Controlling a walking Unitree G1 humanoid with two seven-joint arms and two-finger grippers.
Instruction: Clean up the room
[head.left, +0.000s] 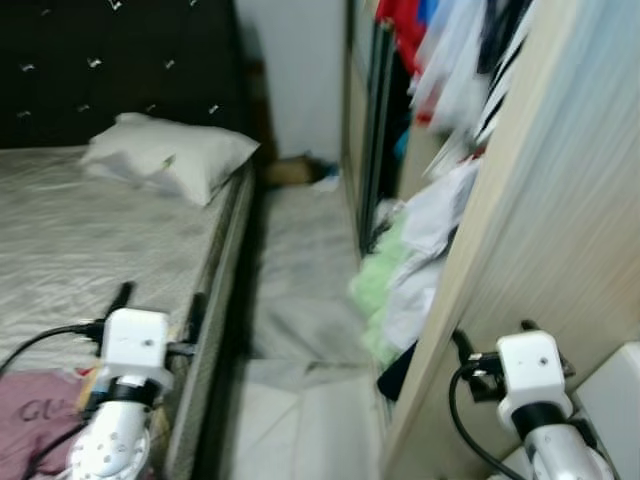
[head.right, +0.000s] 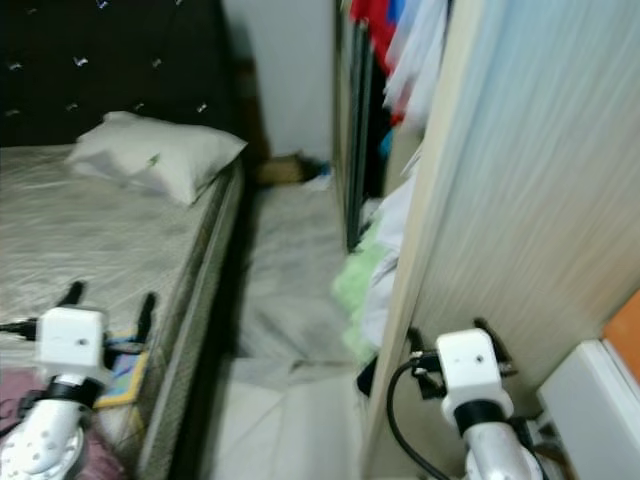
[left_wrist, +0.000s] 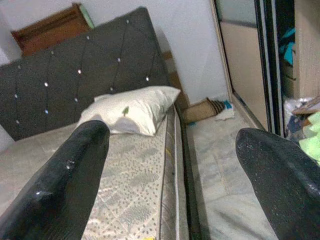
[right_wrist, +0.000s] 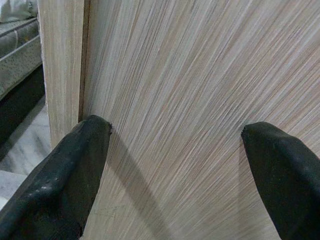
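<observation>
A heap of clothes (head.left: 415, 250), white with a pale green piece (head.left: 375, 285), spills out of the open wardrobe onto the narrow aisle floor. A pink cloth (head.left: 35, 415) lies on the near corner of the bed (head.left: 90, 240), and a small colourful flat item (head.right: 125, 375) sits beside it. My left gripper (head.left: 160, 300) hangs open over the bed's edge, holding nothing. Low at the right, my right gripper (head.left: 493, 335) is open, its fingertips close against the wardrobe's wooden side panel (right_wrist: 200, 75).
A white pillow (head.left: 165, 155) rests against the dark tufted headboard (head.left: 110, 60). Clothes (head.left: 450, 50) hang in the wardrobe above the heap. A brown box-like item (head.left: 290, 170) lies at the aisle's far end by the wall. A white object (head.left: 615, 395) stands at the lower right.
</observation>
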